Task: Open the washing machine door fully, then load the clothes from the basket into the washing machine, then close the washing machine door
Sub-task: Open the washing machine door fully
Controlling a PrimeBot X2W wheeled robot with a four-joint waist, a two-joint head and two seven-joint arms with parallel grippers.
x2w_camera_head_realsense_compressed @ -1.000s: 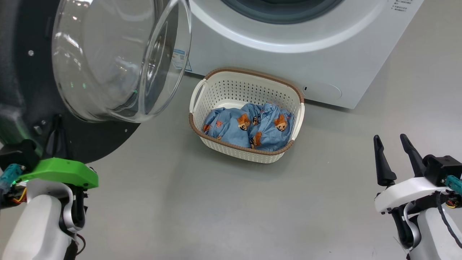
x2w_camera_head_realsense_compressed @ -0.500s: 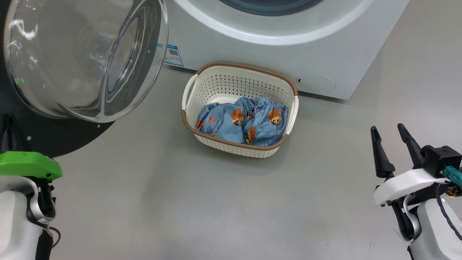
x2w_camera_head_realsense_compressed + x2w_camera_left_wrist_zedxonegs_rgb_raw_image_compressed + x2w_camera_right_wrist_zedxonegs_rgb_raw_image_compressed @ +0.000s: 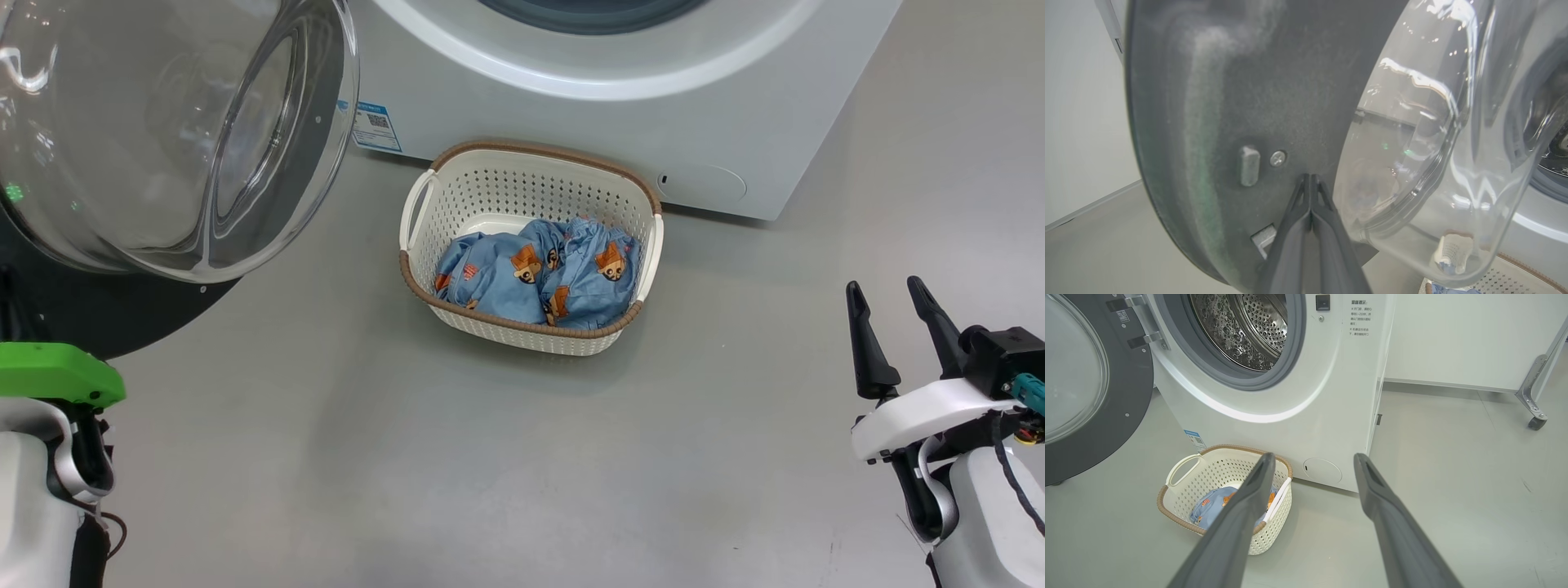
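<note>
The washing machine door (image 3: 163, 139) stands swung open at the upper left, its glass bowl bulging toward me. In the left wrist view my left gripper (image 3: 1310, 177) is shut and empty, its tips against the door's black inner rim (image 3: 1274, 102), beside a screw (image 3: 1278, 158). The white washing machine (image 3: 620, 122) shows its open steel drum (image 3: 1241, 330). Before it on the floor sits the basket (image 3: 522, 328), holding the blue clothes (image 3: 535, 273). My right gripper (image 3: 884, 284) hangs open and empty, low at the right and well clear of the basket (image 3: 1180, 516).
Grey floor (image 3: 408, 457) spreads around the basket. The round flap (image 3: 702, 183) sits low on the machine's front, just right of the basket. A metal frame on a caster wheel (image 3: 1535, 422) stands by the white wall, right of the machine.
The door has swung further out to the left with my left gripper against it. The head camera has shifted, sliding the whole scene left. My right gripper has stayed open.
</note>
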